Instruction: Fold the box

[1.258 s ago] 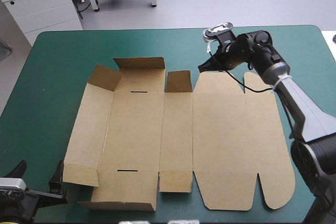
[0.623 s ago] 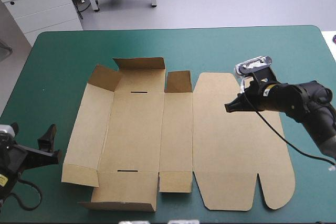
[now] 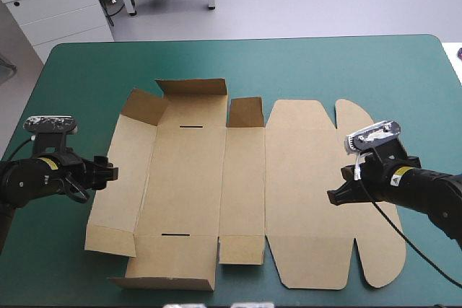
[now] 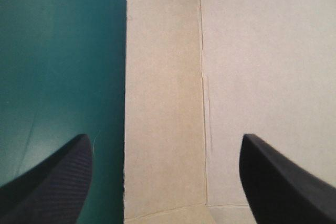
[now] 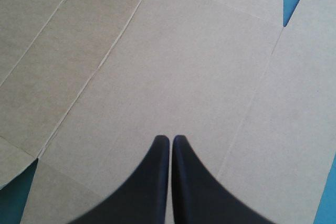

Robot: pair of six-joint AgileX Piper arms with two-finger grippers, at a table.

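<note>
Currently hovering with the left gripper (image 4: 165, 139) spread wide, jaws far apart and gripping nothing, straddling the 9 o'clock edge of the box (image 4: 262, 66) along the seam between its narrow side wall (image 4: 163, 77) and the teal-green cover (image 4: 58, 51). Hanging the right gripper (image 5: 170, 140) over the broad lid panel (image 5: 184, 66) toward 4 o'clock, jaws pressed together in one pointed arch, likewise empty; contact with the board impossible to judge. Finding the box lying flat and opened out across the middle of the table, with only the far flaps, corner flap (image 3: 142, 106) at 11 o'clock and near end flap standing partly raised.

Probably lining up to lift the side wall, and risking several slips:

- Shoving the whole sheet toward 3 o'clock rather than getting a finger beneath it, given a wall lying flush on the cover with no gap to enter.
- Letting the sheet skate or swing round without the right tip pinning the lid panel firmly.
- Bending the wall away from the score line (image 4: 202, 51), or buckling it mid-panel, through lifting from one spot on a long, floppy strip.
- Snagging the near corner flap (image 3: 110, 239) at 7 o'clock.
- Denting the lid panel by bearing down too hard with the closed tip.
</note>
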